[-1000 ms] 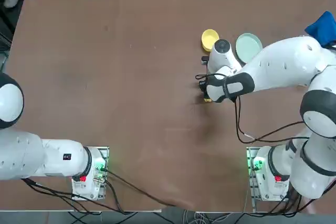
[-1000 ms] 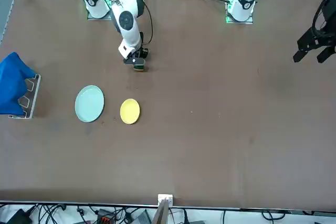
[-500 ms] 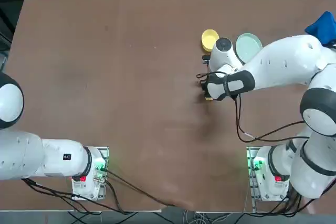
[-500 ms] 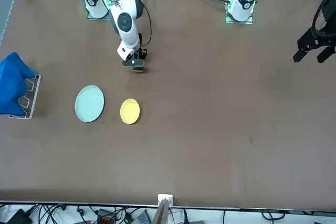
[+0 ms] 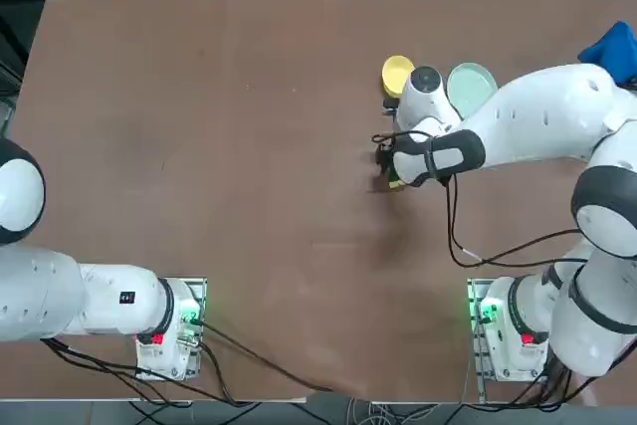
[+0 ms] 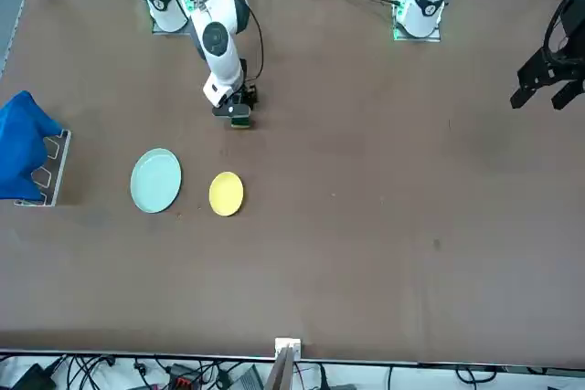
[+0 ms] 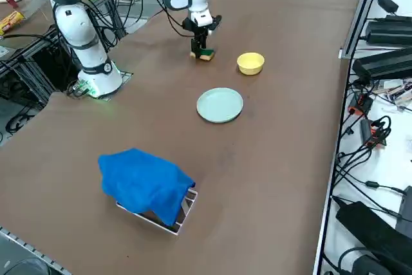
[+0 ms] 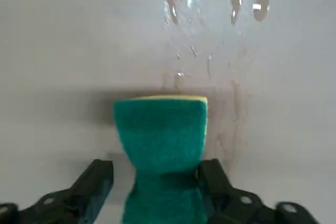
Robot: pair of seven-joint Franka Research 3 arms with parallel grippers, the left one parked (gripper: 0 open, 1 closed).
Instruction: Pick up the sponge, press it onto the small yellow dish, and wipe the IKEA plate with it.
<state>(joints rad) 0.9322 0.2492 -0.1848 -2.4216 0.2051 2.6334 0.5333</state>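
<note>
Green-and-yellow sponge: the soft rectangular sponge (image 8: 161,145), green scouring face toward the wrist camera and a thin yellow foam layer at its far edge, sits between the two black fingers of the right gripper (image 8: 157,182); its waist is pinched in, but the claw is opening around it.
Gripper place: the right gripper (image 6: 236,114) hangs over bare brown table (image 6: 384,207), near the small yellow dish but clearly apart from it, on the side toward the robot's bases.
Sponge height: whether the sponge (image 7: 205,53) touches the table or hangs just above it, I cannot tell from these views.
Small yellow dish: the round yellow dish (image 5: 397,75) stands just beside the pale green round plate (image 5: 471,88), not touching it.
Step in hand: I judge that the sponge is being let go and that neither dish is under it now; the scene fits a set-down away from the dishes, perhaps after some pressing or wiping.
Next move, if the press is still due: it calls for a carry to above the yellow dish and a straight, gentle push down, because the dish is light and can slide.
Table surface: the table looks dry; the drops and streaks (image 8: 210,9) in the wrist view look to be on the camera's lens.
Writing and brands: no label or brand mark can be read on the plate, the dish or the sponge.
</note>
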